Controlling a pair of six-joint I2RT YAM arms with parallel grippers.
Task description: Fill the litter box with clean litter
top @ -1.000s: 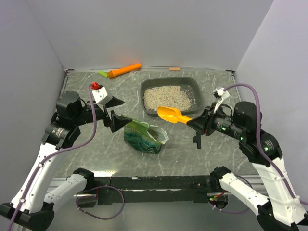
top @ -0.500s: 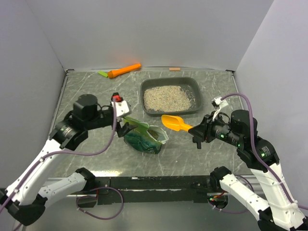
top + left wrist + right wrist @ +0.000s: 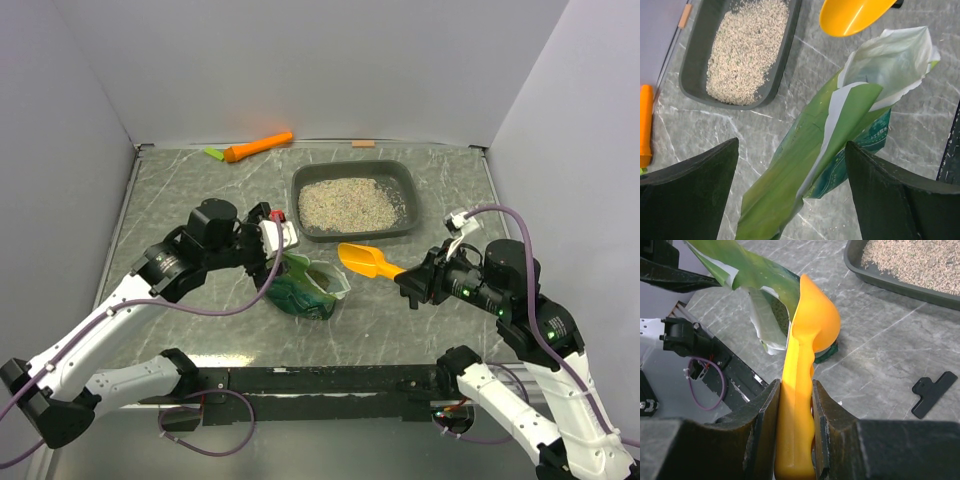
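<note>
Left end effector (image 3: pixel 276 238): moved onto green bag (image 3: pixel 303 287); fingers spread astride its flap.
Right end effector (image 3: pixel 795 432): pinching yellow scoop (image 3: pixel 362 260), drawn back toward bag mouth.
Litter box (image 3: pixel 405 178): rear of counter (image 3: pixel 180 200), clean litter (image 3: pixel 348 203) inside; another scoopful likely.

The bag (image 3: pixel 815 150) is glossy, the scoop (image 3: pixel 812 315) smooth plastic, the litter box (image 3: pixel 350 235) matt (litter (image 3: pixel 348 203) grainy).
</note>
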